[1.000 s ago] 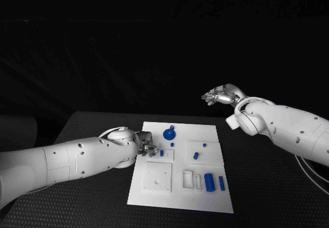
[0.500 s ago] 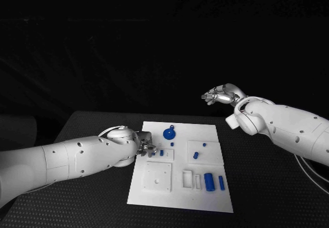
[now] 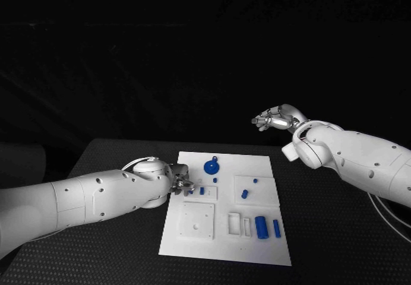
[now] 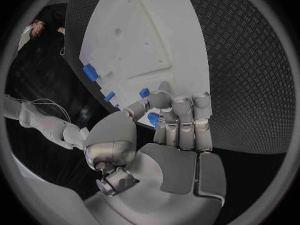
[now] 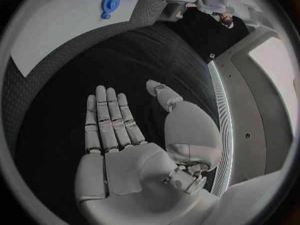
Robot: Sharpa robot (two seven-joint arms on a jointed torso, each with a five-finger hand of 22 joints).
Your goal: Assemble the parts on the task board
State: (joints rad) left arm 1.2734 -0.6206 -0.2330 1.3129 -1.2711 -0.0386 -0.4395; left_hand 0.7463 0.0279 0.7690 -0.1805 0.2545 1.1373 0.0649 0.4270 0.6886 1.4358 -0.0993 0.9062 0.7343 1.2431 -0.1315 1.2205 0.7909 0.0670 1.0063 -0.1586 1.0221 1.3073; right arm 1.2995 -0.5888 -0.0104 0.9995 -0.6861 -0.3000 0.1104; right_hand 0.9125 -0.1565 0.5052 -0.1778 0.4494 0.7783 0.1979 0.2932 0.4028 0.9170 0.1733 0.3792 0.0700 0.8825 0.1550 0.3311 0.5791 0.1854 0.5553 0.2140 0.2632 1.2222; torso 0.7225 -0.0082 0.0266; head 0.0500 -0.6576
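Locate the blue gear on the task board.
In the head view, the blue gear lies near the task board's far edge, left of centre, beyond the left robot hand.

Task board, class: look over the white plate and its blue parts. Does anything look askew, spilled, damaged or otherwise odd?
Nothing stands out. The task board lies flat and whole; the gear and blue cylinders rest on it. The left hand holds a small blue part at the board's edge. The right hand is open, off the board.
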